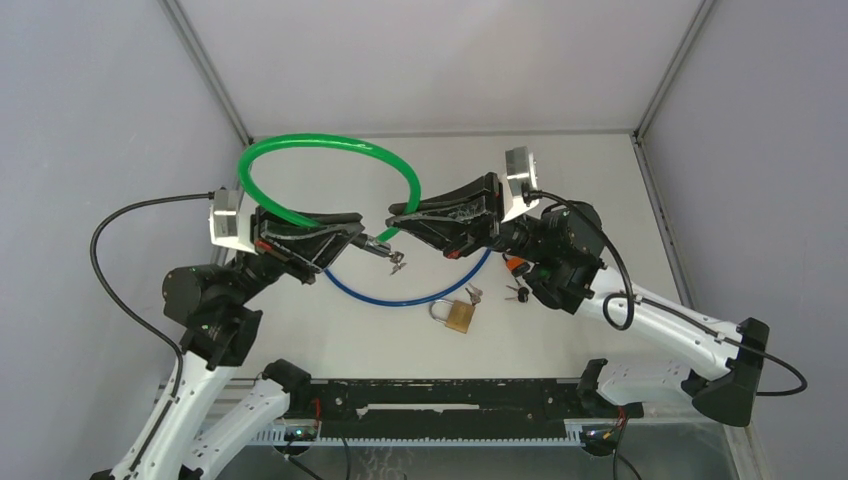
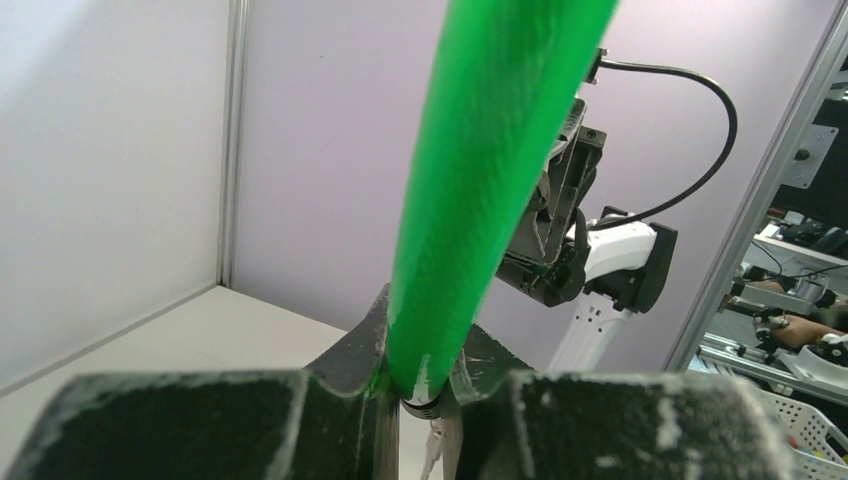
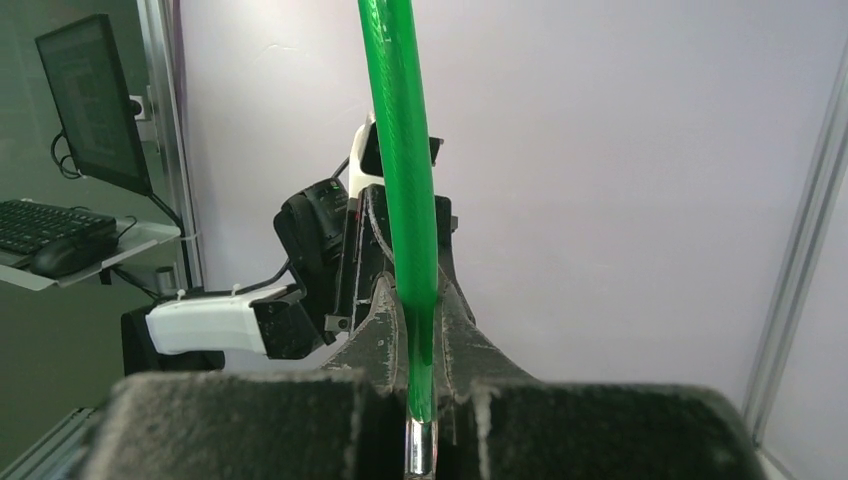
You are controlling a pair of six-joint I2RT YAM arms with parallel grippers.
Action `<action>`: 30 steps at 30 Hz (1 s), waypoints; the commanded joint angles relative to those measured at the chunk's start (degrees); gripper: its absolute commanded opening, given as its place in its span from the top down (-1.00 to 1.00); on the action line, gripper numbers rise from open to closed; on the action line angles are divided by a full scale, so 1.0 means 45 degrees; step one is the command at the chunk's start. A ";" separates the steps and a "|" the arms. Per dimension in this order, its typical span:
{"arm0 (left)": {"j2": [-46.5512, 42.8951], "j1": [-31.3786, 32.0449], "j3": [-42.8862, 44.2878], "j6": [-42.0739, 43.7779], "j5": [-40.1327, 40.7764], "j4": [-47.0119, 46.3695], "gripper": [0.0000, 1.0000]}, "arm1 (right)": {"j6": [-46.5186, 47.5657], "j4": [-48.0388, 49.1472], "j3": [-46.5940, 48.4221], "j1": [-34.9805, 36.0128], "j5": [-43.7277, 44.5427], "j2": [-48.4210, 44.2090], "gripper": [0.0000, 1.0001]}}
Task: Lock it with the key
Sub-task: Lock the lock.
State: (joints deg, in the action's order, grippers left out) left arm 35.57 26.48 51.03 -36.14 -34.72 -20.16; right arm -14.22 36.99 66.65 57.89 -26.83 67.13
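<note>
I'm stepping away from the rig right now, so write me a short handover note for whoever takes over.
Left gripper: jaws shut on one end of the green cable lock, keys dangling below it.
Right gripper: jaws shut on the other end.
Both ends are held above the table, close together, seemingly already joined.
Left: turn key.
Blue cable and brass padlock lie on the table.

Blue cable (image 1: 400,300) curved across the middle of the worktop (image 1: 590,170). A brass padlock (image 1: 458,316) lay just beside it toward the near edge, with small keys (image 1: 517,293) to its right. Off the worktop stood a monitor (image 3: 90,100), keyboard (image 3: 25,225) and mouse (image 3: 60,256).
</note>
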 commanded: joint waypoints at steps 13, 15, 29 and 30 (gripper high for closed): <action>0.0209 0.0450 0.0889 -0.0430 0.1431 -0.0744 1.00 | 0.0473 -0.1500 -0.0212 0.0869 -0.0196 0.1181 0.52; 0.0000 0.0310 0.0734 -0.0324 0.1402 -0.0717 1.00 | 0.0855 -0.1926 -0.0217 0.0812 -0.0019 0.0741 0.29; -0.0359 -0.0084 0.0348 -0.0112 0.1239 -0.0691 1.00 | 0.1681 -0.4586 0.0139 -0.0015 -0.1493 -0.1062 -0.98; -0.0375 -0.0088 0.0373 -0.0081 0.1198 -0.0714 1.00 | 0.1676 -0.5000 0.0131 -0.0343 -0.1723 -0.1167 -0.98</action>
State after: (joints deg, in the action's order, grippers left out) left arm 34.70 26.52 51.37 -37.41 -30.13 -18.76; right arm -7.57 20.47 65.14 59.40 -29.15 65.39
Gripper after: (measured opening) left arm 0.177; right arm 0.991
